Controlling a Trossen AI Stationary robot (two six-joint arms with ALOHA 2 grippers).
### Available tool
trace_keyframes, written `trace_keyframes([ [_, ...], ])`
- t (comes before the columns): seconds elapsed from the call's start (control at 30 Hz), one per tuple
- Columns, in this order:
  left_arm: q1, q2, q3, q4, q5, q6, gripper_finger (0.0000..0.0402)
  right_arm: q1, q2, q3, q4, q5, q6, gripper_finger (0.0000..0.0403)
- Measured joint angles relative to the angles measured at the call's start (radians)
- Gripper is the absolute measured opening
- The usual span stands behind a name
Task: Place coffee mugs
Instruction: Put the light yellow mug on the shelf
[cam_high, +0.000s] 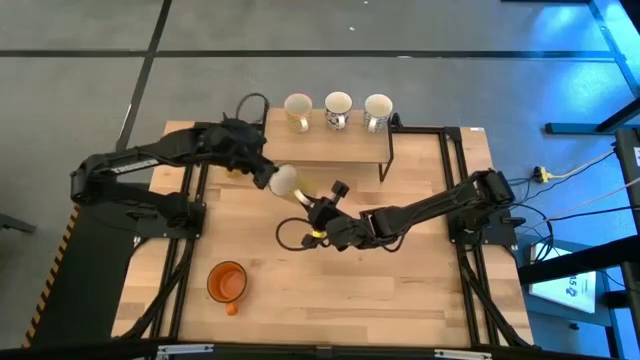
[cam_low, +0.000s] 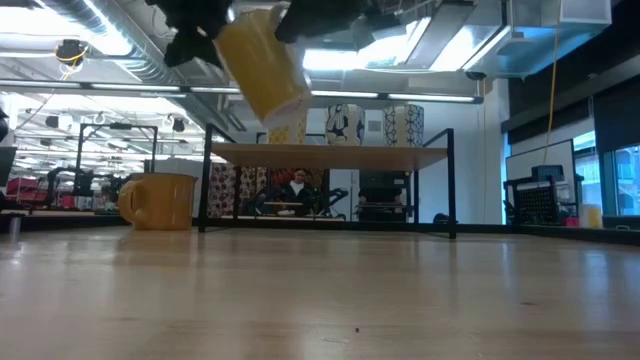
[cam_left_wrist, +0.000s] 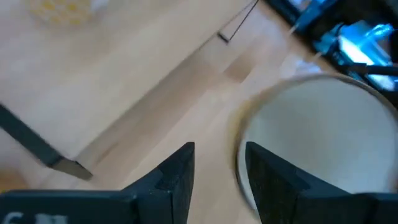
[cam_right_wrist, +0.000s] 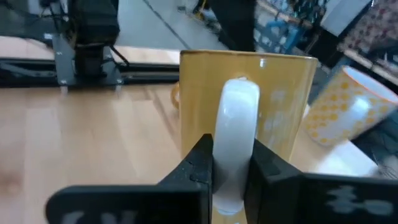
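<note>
The left gripper (cam_high: 268, 176), near the middle of the wooden table (cam_high: 420, 300), is part open by the rim of a tilted amber-yellow mug. Just beside it, the right gripper (cam_high: 318, 213) pinches the same mug (cam_right_wrist: 245, 99) by its white handle (cam_right_wrist: 235, 140). The grippers could collide, being so close. Three mugs stand on the wooden rack (cam_high: 340, 148) at the far edge; an orange mug (cam_high: 227, 283) sits near the front edge.

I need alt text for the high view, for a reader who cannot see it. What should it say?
Seen from above, the left gripper and right gripper meet at a tilted yellow mug over the wooden table. Three mugs stand on the rack behind; an orange mug sits on the table.
</note>
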Motion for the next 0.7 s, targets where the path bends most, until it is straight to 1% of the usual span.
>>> trace_keyframes([
  [0.1,0.019,-0.065,0.001,0.002,0.001,0.049,0.0136,0.0,-0.026,0.0,-0.051,0.034,0.046,0.0029],
  [0.3,0.038,-0.163,0.001,0.008,-0.008,0.195,0.0136,0.0,-0.088,0.001,-0.139,0.117,0.15,0.0029],
  [0.47,0.04,-0.221,0.0,0.002,-0.007,0.249,0.0136,0.0,-0.123,0.001,-0.248,0.176,0.285,0.0029],
  [0.53,0.04,-0.239,0.0,-0.01,0.0,0.25,0.0136,0.0,-0.132,0.001,-0.281,0.231,0.333,0.0029],
  [0.7,0.04,-0.273,0.0,-0.023,0.019,0.271,0.0136,0.0,-0.158,0.001,-0.438,0.358,0.537,0.0029],
])
